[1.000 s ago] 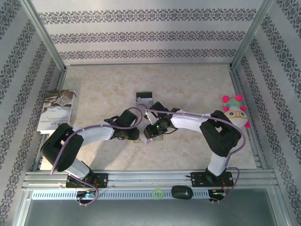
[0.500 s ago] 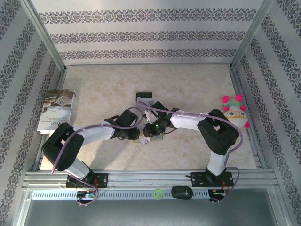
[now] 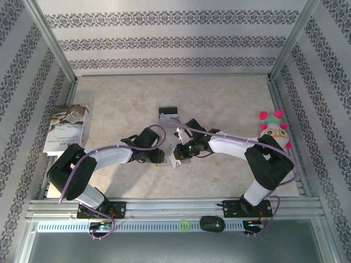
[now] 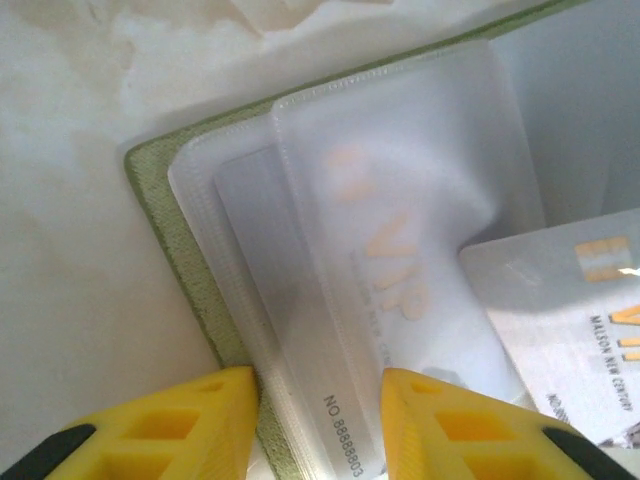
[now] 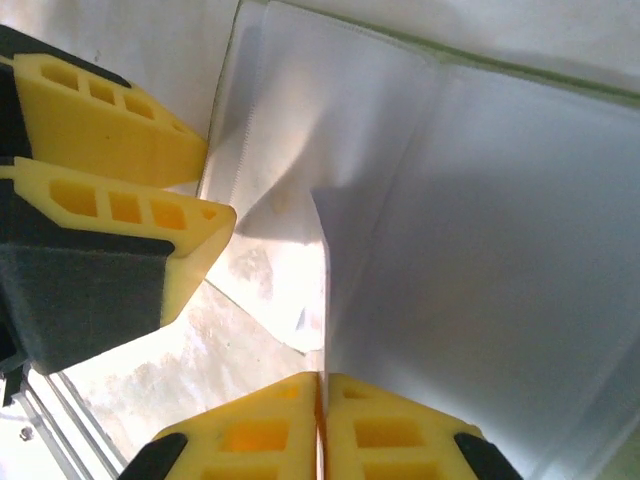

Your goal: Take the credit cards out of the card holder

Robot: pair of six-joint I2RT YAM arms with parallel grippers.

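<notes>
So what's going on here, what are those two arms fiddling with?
Two arms are emptying an open olive card holder on the table. The left gripper, jaws apart, sits over its clear pockets, where one VIP card is tucked inside and another card shows bare beside it. The right gripper is shut at the edge of a pale sheet; card or pocket, unclear.

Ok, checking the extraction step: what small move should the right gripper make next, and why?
Probably draw the right gripper back, away from the card holder: its jaws look shut on a credit card already partly out of its clear pocket, and the left gripper straddles the holder's edge.
</notes>
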